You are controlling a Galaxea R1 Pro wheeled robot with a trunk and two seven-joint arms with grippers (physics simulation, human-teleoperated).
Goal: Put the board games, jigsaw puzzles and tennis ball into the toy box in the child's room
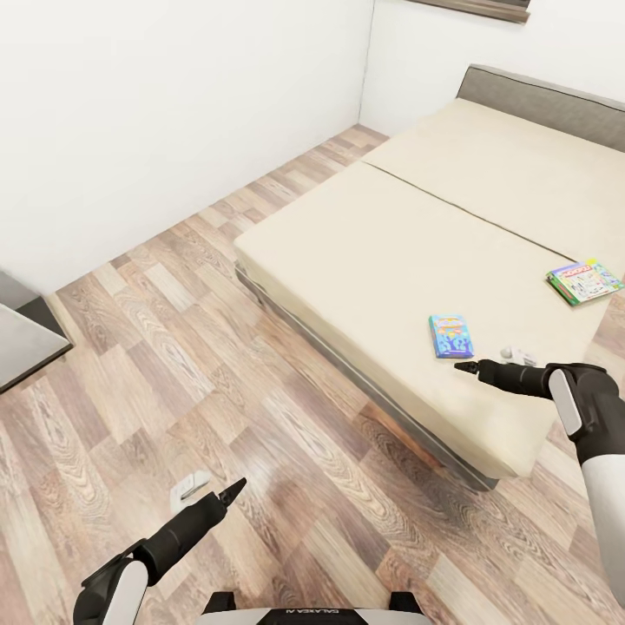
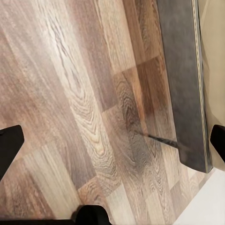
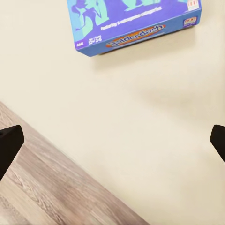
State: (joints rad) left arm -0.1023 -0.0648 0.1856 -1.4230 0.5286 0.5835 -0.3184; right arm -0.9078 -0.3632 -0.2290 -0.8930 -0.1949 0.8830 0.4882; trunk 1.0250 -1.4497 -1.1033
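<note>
Two board games lie on the beige bed: a mostly blue box near the front edge and the white-green Monopoly box further right. My right gripper hovers over the mattress just short of the blue box, open and holding nothing. In the right wrist view the blue box lies ahead of the spread fingers, with bare mattress between them. My left gripper hangs low over the wood floor, open and empty. The left wrist view shows floor planks and the bed's dark frame.
Wood-plank floor stretches left of the bed to the white wall. A grey cabinet top juts in at the far left. The grey headboard stands at the back right.
</note>
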